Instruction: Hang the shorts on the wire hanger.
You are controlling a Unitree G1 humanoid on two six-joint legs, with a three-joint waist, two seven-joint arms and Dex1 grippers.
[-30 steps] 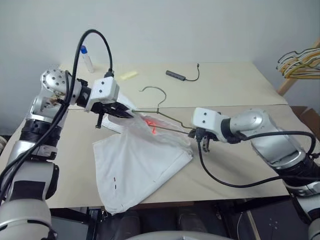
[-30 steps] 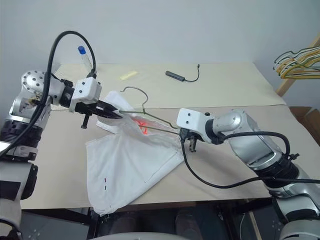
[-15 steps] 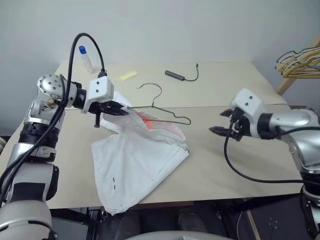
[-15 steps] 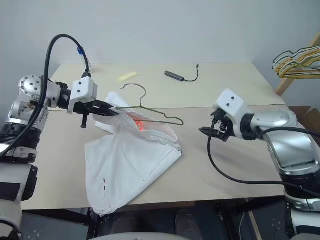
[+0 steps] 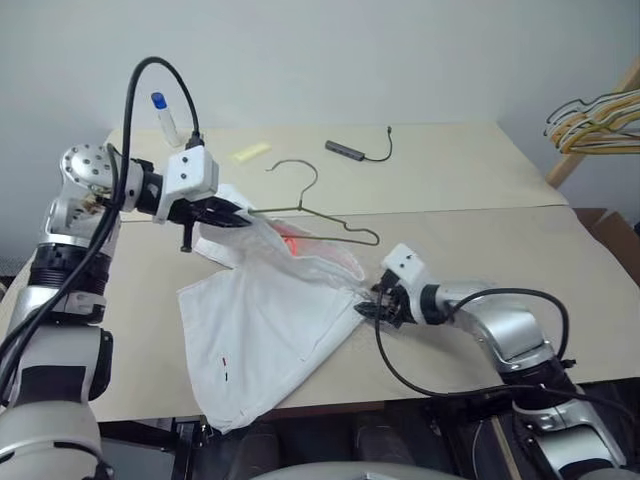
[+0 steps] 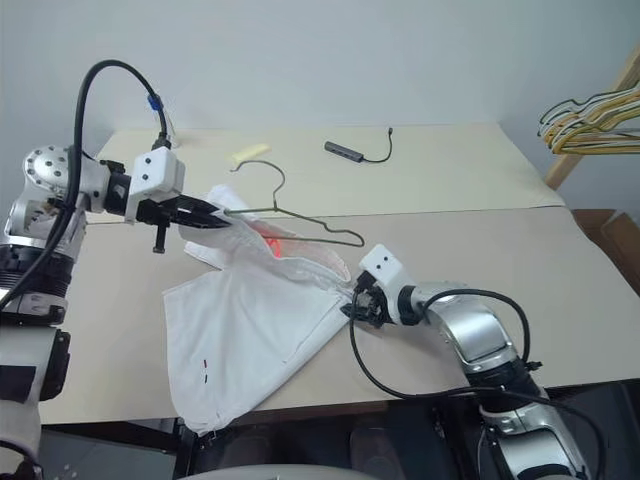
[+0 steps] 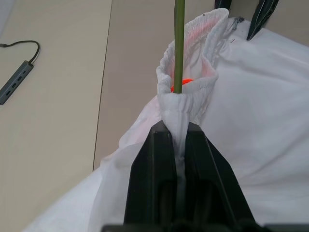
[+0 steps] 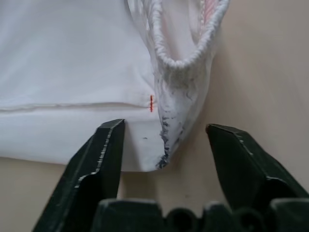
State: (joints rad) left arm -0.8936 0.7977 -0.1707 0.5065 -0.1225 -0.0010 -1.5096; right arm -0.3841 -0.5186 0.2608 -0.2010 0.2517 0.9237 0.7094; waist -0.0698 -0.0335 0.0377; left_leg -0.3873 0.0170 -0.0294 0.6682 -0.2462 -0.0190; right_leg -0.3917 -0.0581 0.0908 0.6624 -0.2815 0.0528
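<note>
While the left end effector (image 5: 232, 211) stayed clamped on a gathered fold of the shorts' (image 5: 270, 330) elastic waistband, holding that corner lifted off the worktop (image 5: 470, 190), the rest of the white fabric draped down and lay spread across the near half of the surface. The wire hanger (image 5: 318, 212) ran from those closed fingers (image 7: 203, 169) outward, its thin green rod passing into the open waistband in the left wrist view, with its hook raised above the cloth and its far bend hanging free just past the fabric's edge. A pink-red mark showed through the cloth near the waistband.

The right end effector (image 6: 352, 310) had come down low to the worktop at the shorts' right corner, its two black fingers (image 8: 104, 159) spread apart on either side of the bunched, grey-smudged end of the waistband, without closing on it.

Farther back on the worktop lay a dark adapter with a cable (image 5: 355, 150), a yellow slip (image 5: 250, 152) and a blue-capped tube (image 5: 166, 118). A bunch of yellow and white hangers (image 5: 592, 108) hung at the right.
</note>
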